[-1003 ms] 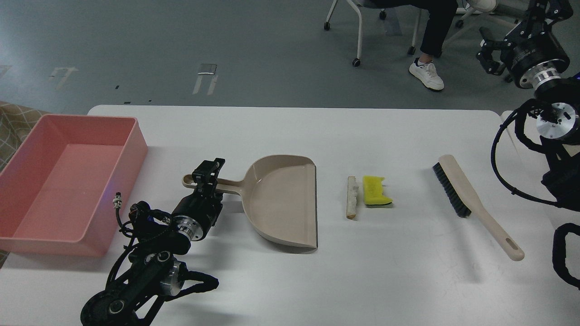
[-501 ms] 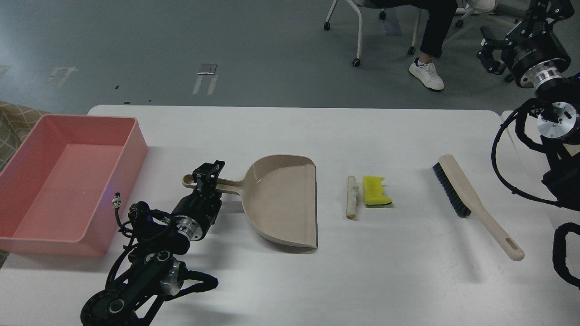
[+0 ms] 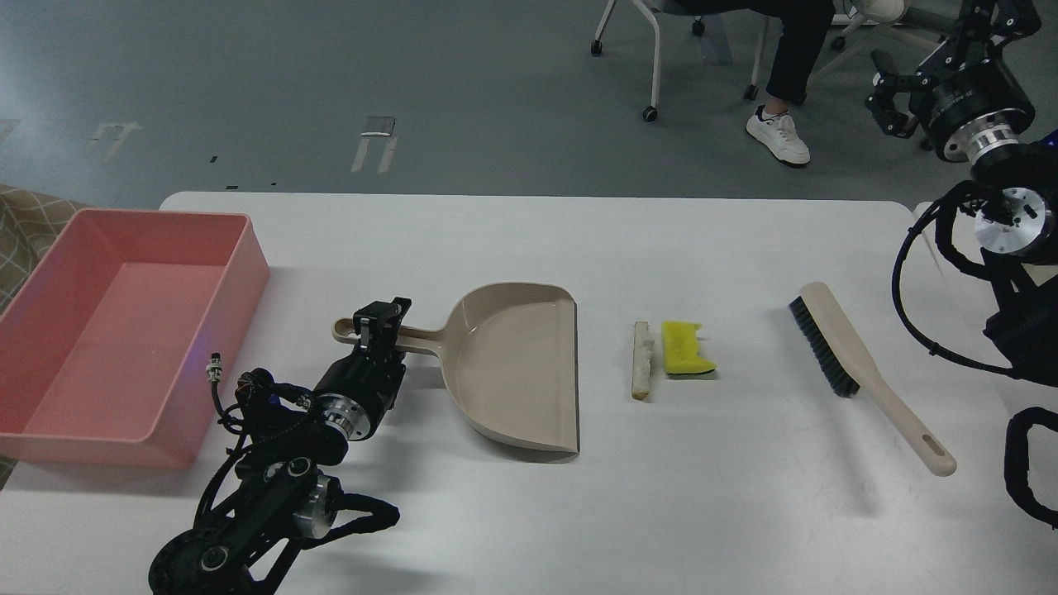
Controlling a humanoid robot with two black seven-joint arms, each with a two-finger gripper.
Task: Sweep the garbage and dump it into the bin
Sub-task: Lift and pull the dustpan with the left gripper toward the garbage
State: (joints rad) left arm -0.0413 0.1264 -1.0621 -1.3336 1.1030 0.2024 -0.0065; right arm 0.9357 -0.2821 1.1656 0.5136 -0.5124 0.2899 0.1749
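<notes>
The garbage lies mid-table: a yellow sponge piece (image 3: 686, 347) with a dark underside, and an off-white stick-like strip (image 3: 640, 361) just left of it. The beige dustpan (image 3: 517, 368) lies left of them, its open edge facing them and its handle (image 3: 405, 335) pointing left. My left gripper (image 3: 382, 318) is down at the handle's end, with its fingers astride the handle and apart. The pink bin (image 3: 124, 330) stands at the table's left edge. My right gripper (image 3: 886, 91) is open and empty, raised high beyond the table's far right corner.
A beige brush with black bristles (image 3: 860, 372) lies on the right of the table, handle towards the near right. A seated person's legs (image 3: 785, 74) and chair legs are on the floor beyond the table. A second table edge (image 3: 934, 223) adjoins at right.
My left gripper has sunk a little closer onto the dustpan handle. My right gripper has stayed where it was. The garbage, dustpan and brush have not moved.
</notes>
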